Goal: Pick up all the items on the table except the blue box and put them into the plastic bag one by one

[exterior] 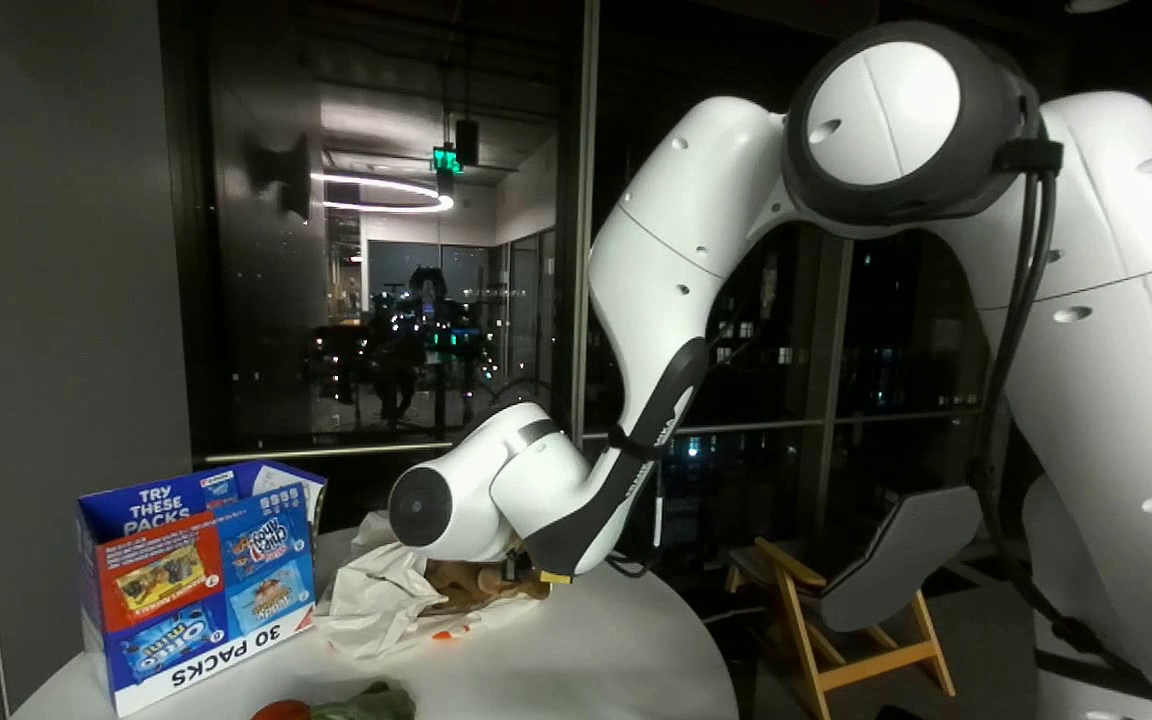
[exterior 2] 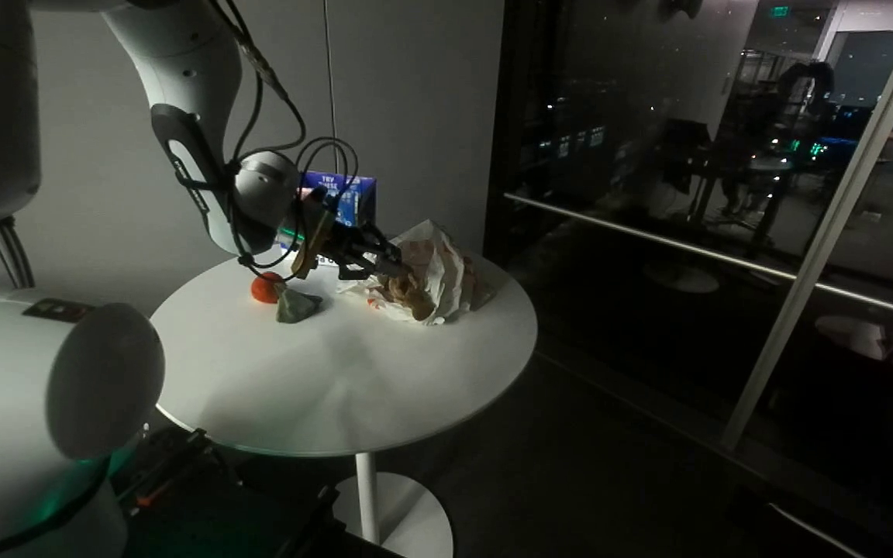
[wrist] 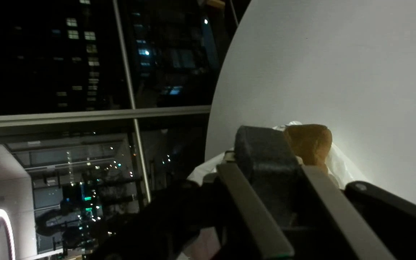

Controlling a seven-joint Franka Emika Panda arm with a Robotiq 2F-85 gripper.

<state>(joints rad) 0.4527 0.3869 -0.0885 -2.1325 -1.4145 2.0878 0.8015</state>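
— What does the gripper [wrist: 270, 168] hold?

— A dark grey item [wrist: 264, 146]. In the wrist view it sits pinched between the two fingers [wrist: 255, 209], its end poking out past their tips. Shadow hides part of the contact.

— And just beyond that?

— A brown item [wrist: 308, 141], right by one fingertip, with the white bag [exterior: 366, 600] behind and around it. In both exterior views the brown shows at the bag's mouth among the folds; how deep it sits, I can't tell.

— So the gripper is at the bag as well?

— Yes, its tips are at the mouth, the whole thing slanting low. The bag lies crumpled on the round white table [exterior 2: 299, 380], an orange marking [exterior: 453, 633] on its lower edge.

— Anything else on the tabletop?

— A round orange-red item [exterior 2: 264, 287] and a grey-green one [exterior 2: 297, 305], side by side, apart from the bag. They are cut off at the bottom of an exterior view. The blue box [exterior: 196, 590] stands upright near the bag, its top open, "30 PACKS" printed along its front.

— And farthest out?

— A grey chair [exterior: 901, 560] with a wooden frame, past the table, and a dark window [exterior 2: 609, 155] with lights in it.
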